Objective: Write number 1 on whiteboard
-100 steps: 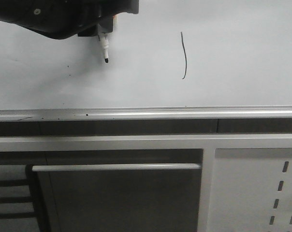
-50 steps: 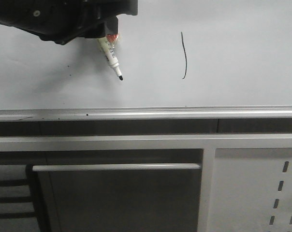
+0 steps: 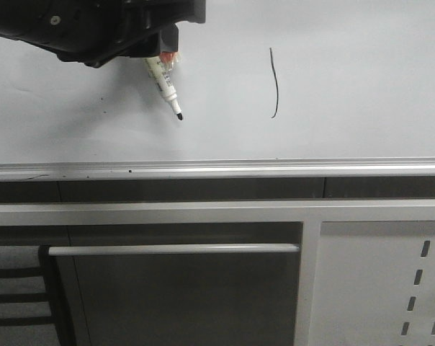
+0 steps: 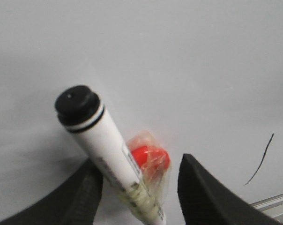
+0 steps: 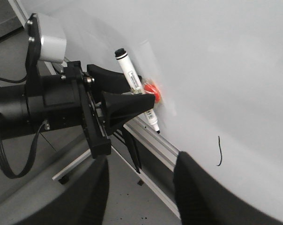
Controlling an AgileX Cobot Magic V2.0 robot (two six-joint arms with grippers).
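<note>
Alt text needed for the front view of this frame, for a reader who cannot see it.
The left claw holds a white marker tilted, its black tip low against the whiteboard. To its right stands the number 1, a thin, slightly curved black stroke. A silver rail runs along the board's lower edge.

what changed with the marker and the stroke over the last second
The marker in the left gripper tilted and slid out: its tip moved down and to the right in the front view, and more of its barrel shows below the jaws. Nothing was let go. The number 1 and the whiteboard stayed as they were.
</note>
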